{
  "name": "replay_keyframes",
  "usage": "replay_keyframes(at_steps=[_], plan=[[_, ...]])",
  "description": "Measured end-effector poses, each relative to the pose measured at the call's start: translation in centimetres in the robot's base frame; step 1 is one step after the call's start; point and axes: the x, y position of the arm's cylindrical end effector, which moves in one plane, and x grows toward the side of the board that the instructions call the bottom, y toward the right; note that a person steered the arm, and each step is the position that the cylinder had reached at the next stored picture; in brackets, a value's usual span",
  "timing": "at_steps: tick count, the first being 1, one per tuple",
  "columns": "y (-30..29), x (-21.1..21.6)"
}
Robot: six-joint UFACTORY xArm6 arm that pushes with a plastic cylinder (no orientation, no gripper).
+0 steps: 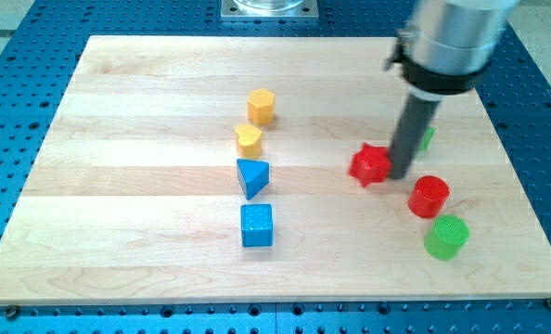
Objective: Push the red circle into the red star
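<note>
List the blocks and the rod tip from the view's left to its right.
Yellow heart → red star → my tip, right beside the star → red circle → green cylinder. The other left-hand blocks line up too closely in a column to order.

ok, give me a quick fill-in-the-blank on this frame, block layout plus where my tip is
1. My tip sits just to the view's right of the red ____.
2. The green cylinder lies just below the red ____.
3. The blue cube lies directly below the blue ____.

Missing words: star; circle; triangle.
</note>
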Motion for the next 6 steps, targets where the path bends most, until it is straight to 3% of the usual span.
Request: replay_keyframes(at_steps=[1, 3, 4, 6], plan=[[-1.2, -0.3], [13.1, 1.5], [7.9, 5.7], [-5.3, 6.0]])
